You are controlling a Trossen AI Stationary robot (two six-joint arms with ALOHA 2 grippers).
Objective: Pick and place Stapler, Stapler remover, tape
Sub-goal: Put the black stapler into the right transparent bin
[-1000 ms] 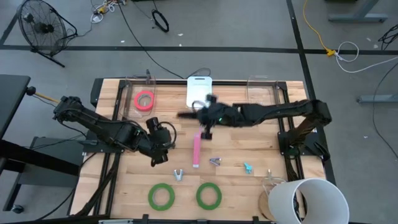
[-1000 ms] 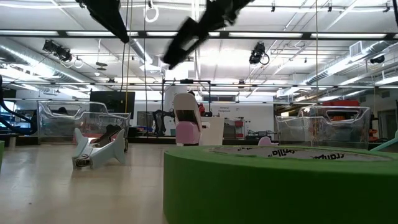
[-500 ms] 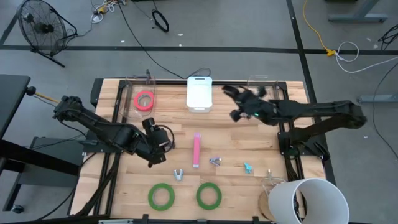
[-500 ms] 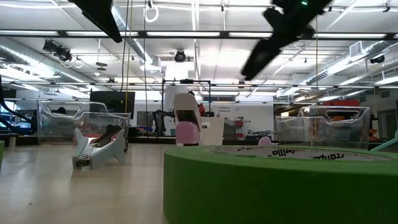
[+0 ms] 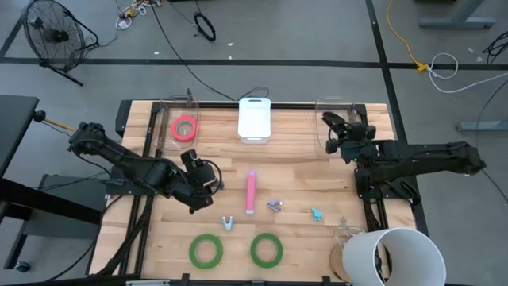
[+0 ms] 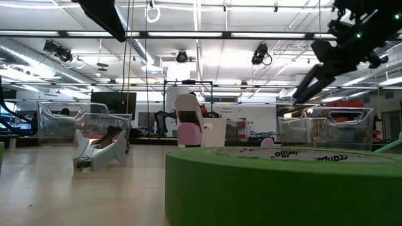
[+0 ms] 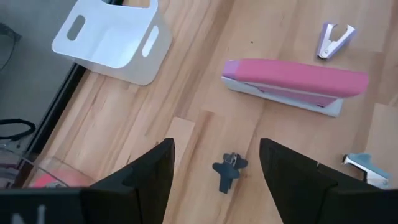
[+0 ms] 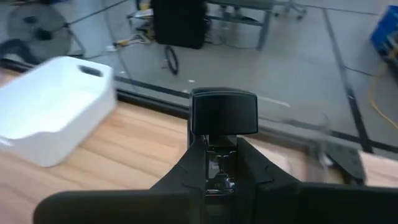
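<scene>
Pink stapler: flat at the desk centre, long axis running front to back. Lies just right of the left gripper, jaws wide and empty, which is nearer. Right gripper: jaws closed on a black object, over the clear bin, well apart.
</scene>
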